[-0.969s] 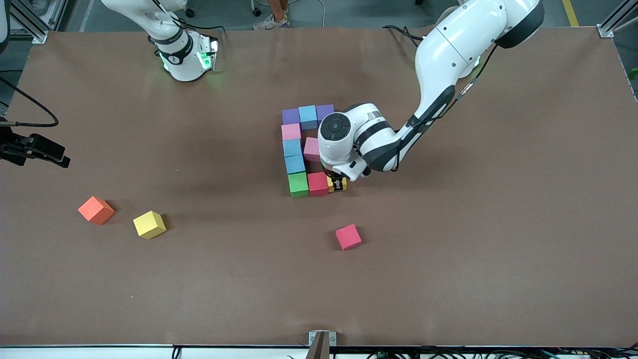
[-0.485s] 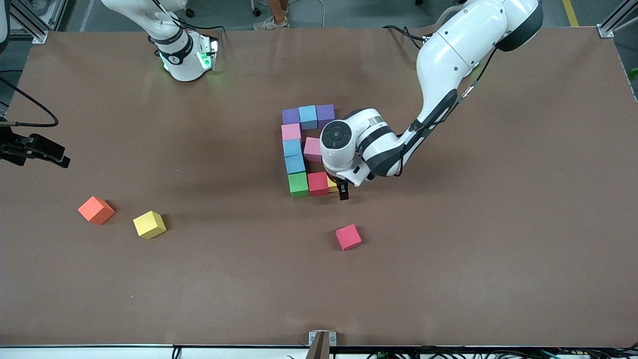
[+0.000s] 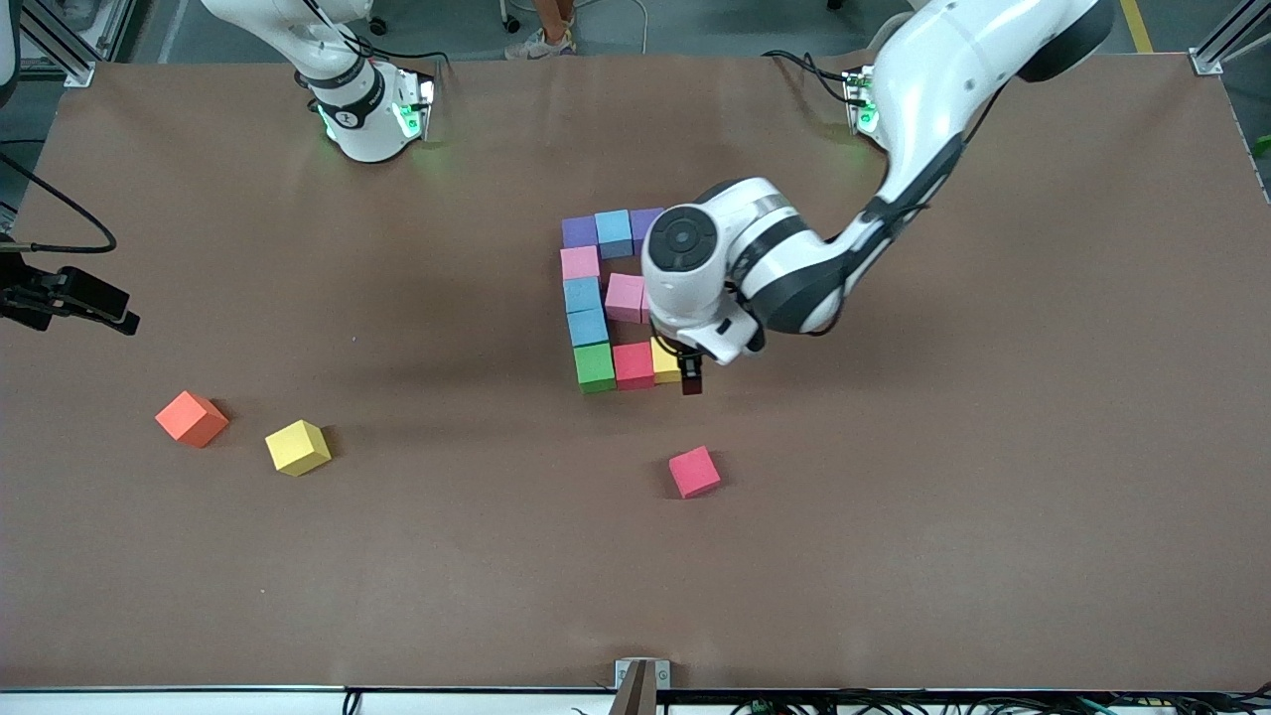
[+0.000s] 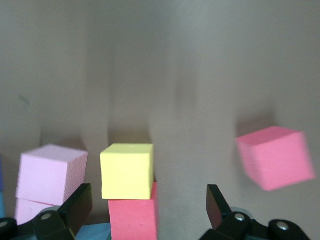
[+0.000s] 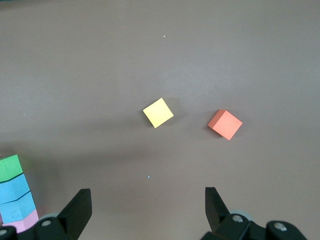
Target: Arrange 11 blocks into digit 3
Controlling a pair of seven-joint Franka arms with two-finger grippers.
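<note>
Eleven small matte foam blocks (image 3: 597, 298) form digit 3 at frame centre. Left gripper (image 3: 685, 375) hovers released over yellow end cube (image 3: 663, 361). Loose pink-red cube (image 3: 694, 472) lower centre. Right gripper (image 5: 145, 215) waits, jaws spread.

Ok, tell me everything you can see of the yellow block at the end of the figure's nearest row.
The yellow block is a small matte cube with plain faces, foam-like by its look. It sits flat on the table, squared with the row, its side touching the red block in the row's middle. The left pincer hangs open well above it, touching nothing. From the front the arm's wrist covers part of it.
</note>
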